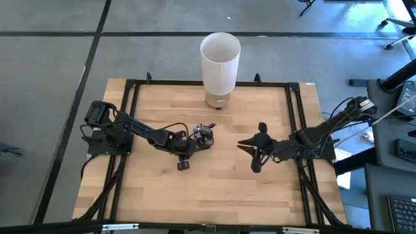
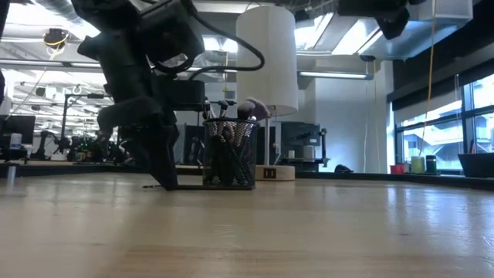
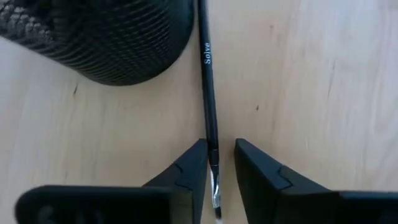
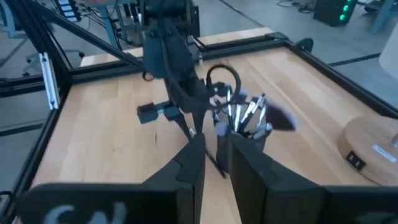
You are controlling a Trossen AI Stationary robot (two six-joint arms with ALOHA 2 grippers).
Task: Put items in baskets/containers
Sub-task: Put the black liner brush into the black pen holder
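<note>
A small dark mesh cup [image 1: 205, 135] stands on the table with several makeup brushes upright in it; it also shows in the low view [image 2: 229, 158]. One thin dark brush [image 3: 207, 81] lies flat on the wood, its handle end beside the cup's [image 3: 106, 37] base. My left gripper [image 3: 221, 146] points down at the table just near of the cup [image 1: 188, 149]. It is open by a narrow gap, with one finger on each side of the brush near its metal ferrule. My right gripper [image 1: 242, 143] waits right of the cup, narrowly open [image 4: 217, 140]. My left gripper has its fingers astride the lying brush near the ferrule [image 3: 215, 177], coming from above and set across it. The brush lies flat on the table. Bare wood shows between the brush and one finger [image 3: 249, 162]. Whether the other finger touches it, I cannot tell.
A tall white cylinder [image 1: 220, 62] on a wooden base stands at the table's far edge, behind the cup. A black frame [image 1: 130, 91] rims the table. Bare wood lies near of both grippers and between them.
</note>
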